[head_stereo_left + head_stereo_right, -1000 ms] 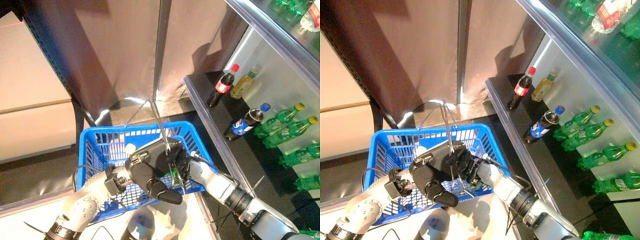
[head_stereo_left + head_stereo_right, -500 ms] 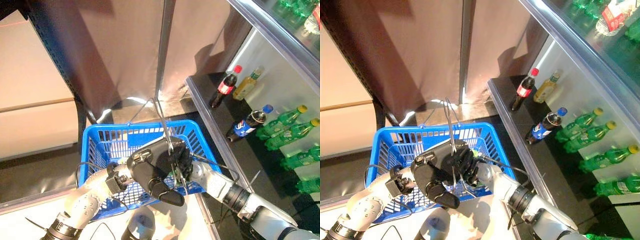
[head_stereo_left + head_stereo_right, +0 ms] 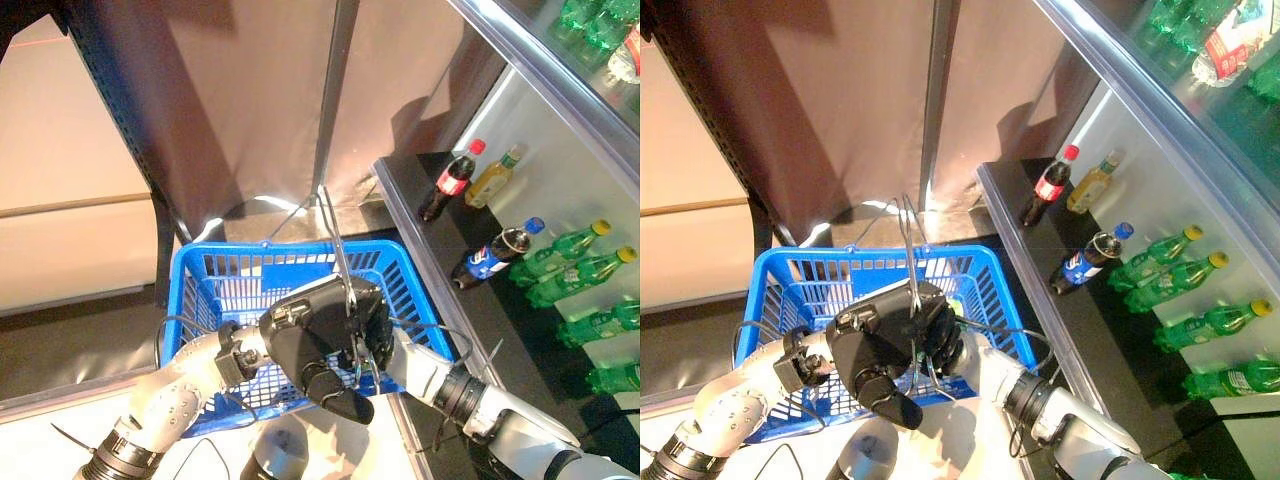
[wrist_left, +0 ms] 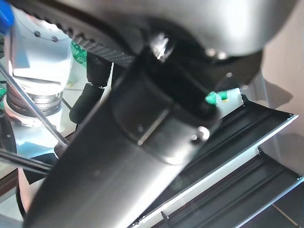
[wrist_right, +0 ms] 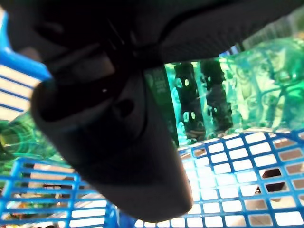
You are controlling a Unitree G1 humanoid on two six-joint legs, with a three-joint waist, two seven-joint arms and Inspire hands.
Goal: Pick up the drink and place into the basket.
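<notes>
The blue basket point(image 3: 214, 287) hangs raised in front of me. My left hand point(image 3: 318, 345) is shut on its thin wire handles point(image 3: 336, 241). My right hand point(image 3: 943, 339) reaches into the basket from the right, just behind the left hand. In the right wrist view its fingers point(image 5: 190, 111) are curled round a green drink bottle point(image 5: 249, 90), held just above the basket's blue mesh point(image 5: 237, 199). A bit of the green bottle shows by the hands in the eye views point(image 3: 956, 304).
A dark shelf point(image 3: 415, 215) at the right carries a cola bottle point(image 3: 447, 181), a yellow drink point(image 3: 490, 174), a standing dark bottle with a blue cap point(image 3: 492, 254) and green bottles point(image 3: 572, 252). A metal post point(image 3: 335, 100) stands behind the basket.
My right hand with the green drink has moved left, deeper into the basket and closer behind the left hand. The camera has shifted a little.
</notes>
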